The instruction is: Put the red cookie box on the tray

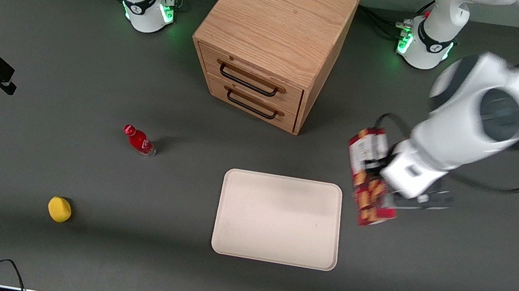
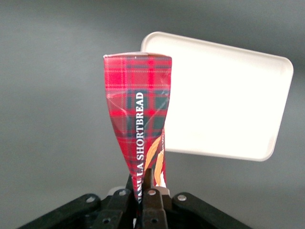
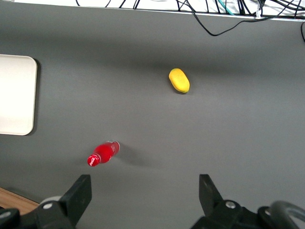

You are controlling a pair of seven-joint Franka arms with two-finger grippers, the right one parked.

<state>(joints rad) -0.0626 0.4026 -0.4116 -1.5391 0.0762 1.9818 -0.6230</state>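
The gripper (image 1: pixel 389 179) hangs above the table just beside the tray's (image 1: pixel 279 219) short edge on the working arm's side, and it holds the red cookie box (image 1: pixel 369 183) off the surface. From the front, the white wrist housing covers most of the fingers and one long side of the box, so the grip itself is hard to make out there; only the white label end, the cookie pictures and the end nearest the camera show, with the box tilted slightly. The wrist camera gives the clearer look: the jaws are pinching the narrow box (image 2: pixel 139 119) at its near end, the black fingers (image 2: pixel 151 200) close together on either side of it, and the plaid side with the word SHORTBREAD stretches away from the camera. The first letters of that lettering are cut off by the fingers. The box's other end overlaps one corner of the tray (image 2: pixel 228 105) in this view, hiding that corner; the box is not resting on the tray. The tray's surface is bare. Elsewhere stand a wooden drawer cabinet (image 1: pixel 276 39), a small red bottle (image 1: pixel 138 139) and a yellow lemon-like object (image 1: pixel 59 209) toward the parked arm's end of the table.
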